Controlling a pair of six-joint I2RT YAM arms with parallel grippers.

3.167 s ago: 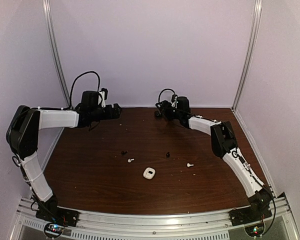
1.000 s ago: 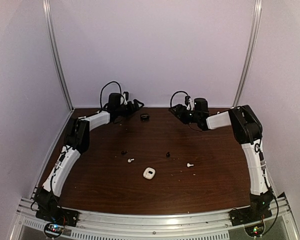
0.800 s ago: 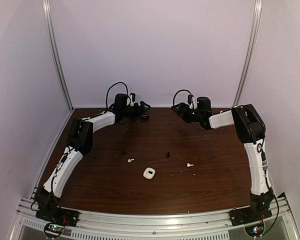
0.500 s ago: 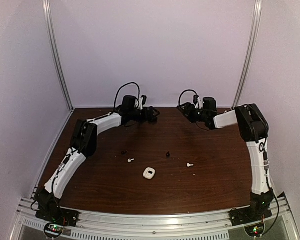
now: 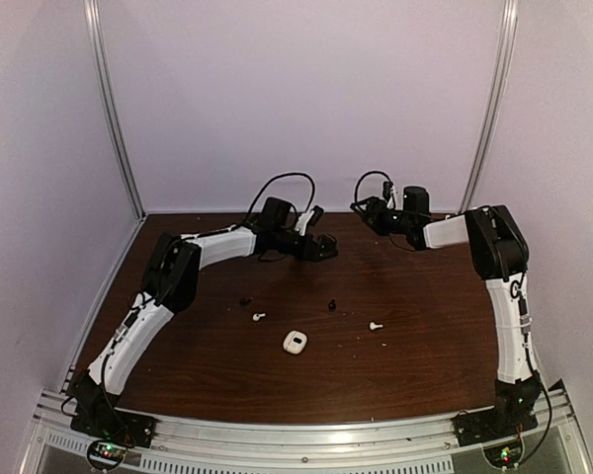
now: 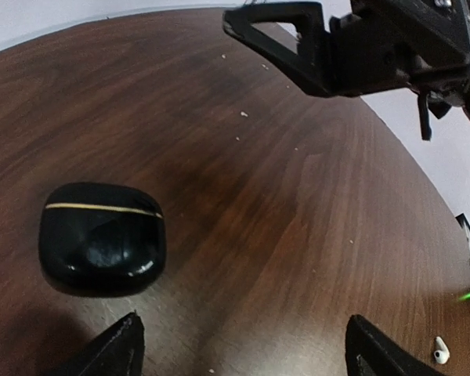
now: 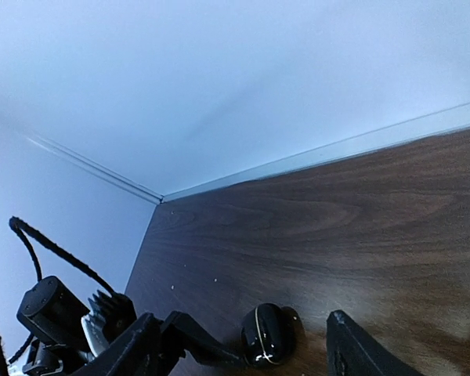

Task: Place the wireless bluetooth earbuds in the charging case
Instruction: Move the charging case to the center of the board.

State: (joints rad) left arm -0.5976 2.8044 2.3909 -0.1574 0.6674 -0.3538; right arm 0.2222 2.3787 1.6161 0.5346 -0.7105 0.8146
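A closed black charging case (image 6: 102, 235) with a gold seam lies at the back of the table, also in the right wrist view (image 7: 265, 335). My left gripper (image 6: 247, 352) is open and empty, the case just ahead and left of it; from above it (image 5: 326, 249) is at back centre. My right gripper (image 7: 239, 345) is open and empty, hovering at the back right (image 5: 361, 207). A closed white case (image 5: 295, 342) lies mid-table. Two white earbuds (image 5: 258, 317) (image 5: 376, 325) and two black earbuds (image 5: 245, 300) (image 5: 332, 305) lie loose around it.
The brown table (image 5: 415, 365) is enclosed by white walls on three sides. The right gripper's fingers (image 6: 298, 47) show at the top of the left wrist view. One white earbud (image 6: 440, 350) shows at that view's lower right.
My left arm has swung right along the back edge from the left corner to back centre by the black case. My right gripper has drawn back to the right.
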